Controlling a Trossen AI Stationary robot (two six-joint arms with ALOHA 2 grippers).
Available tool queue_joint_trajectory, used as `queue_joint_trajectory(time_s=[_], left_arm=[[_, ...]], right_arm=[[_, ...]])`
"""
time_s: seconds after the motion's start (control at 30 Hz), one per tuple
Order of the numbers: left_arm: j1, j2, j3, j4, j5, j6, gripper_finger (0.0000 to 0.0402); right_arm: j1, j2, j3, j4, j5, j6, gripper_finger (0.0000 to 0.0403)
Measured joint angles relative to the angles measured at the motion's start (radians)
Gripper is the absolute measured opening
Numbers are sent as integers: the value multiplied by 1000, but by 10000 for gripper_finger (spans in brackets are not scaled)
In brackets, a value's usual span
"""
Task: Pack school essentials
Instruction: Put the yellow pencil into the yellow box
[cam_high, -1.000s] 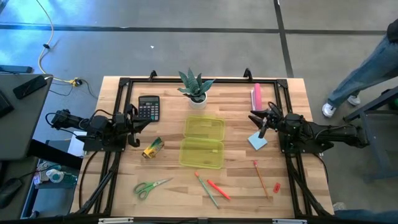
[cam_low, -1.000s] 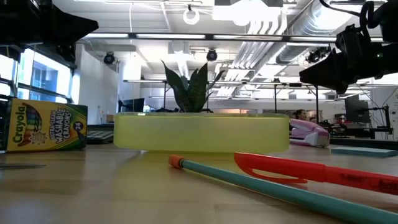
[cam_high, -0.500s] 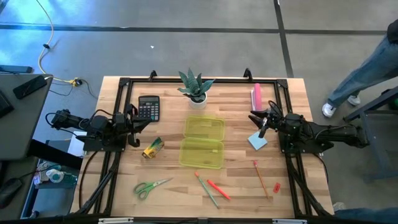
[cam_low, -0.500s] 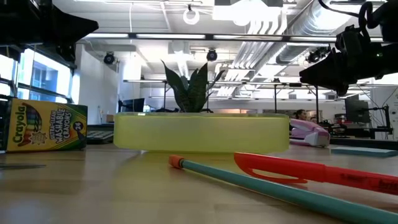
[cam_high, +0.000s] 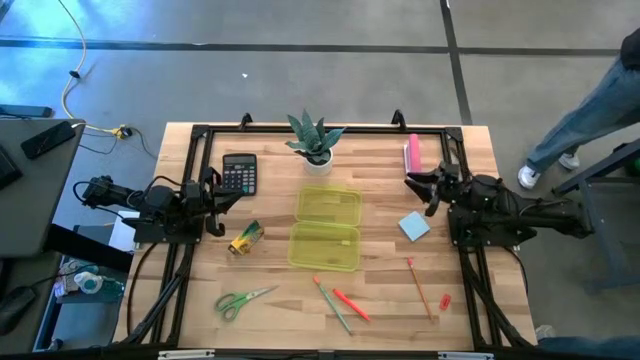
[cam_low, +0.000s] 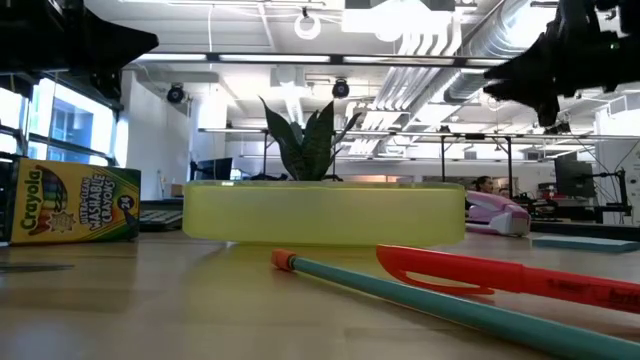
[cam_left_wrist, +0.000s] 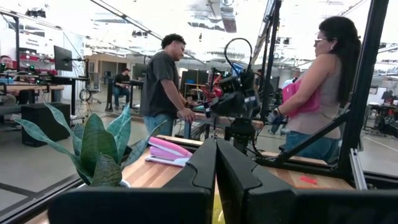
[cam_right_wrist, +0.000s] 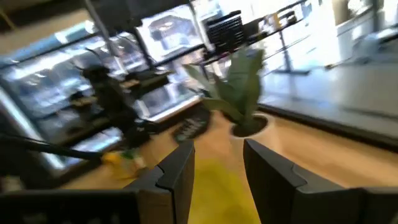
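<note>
Hovering above the notepad (cam_high: 414, 227), right pincer (cam_high: 420, 185) gapes, empty.

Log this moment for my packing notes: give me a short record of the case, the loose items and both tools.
case: yellow case, open, nothing seen inside, mid-table
notepad: notepad flat on the table, right of the case
near edge: scissors, two pens, pencil, red piece
crayons: crayon box left of the case
far side: calculator, plant, pink bar
left tool: left tool shut, empty, at the left edge
right tool: right tool part open, empty, raised beyond the notepad
</note>
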Motion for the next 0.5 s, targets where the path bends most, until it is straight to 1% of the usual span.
queue_joint_trajectory(time_s=[0.07,0.13,0.33,0.5], left_arm=[[0,0,0,0,0,0,0],[0,0,0,0,0,0,0],[0,0,0,0,-5,15,0],[0,0,0,0,-47,150,0]], right_arm=[[4,16,33,-29,-64,33,129],[18,47,54,-36,-98,49,129],[82,212,126,-45,-94,55,129],[156,397,231,-100,-91,69,129]])
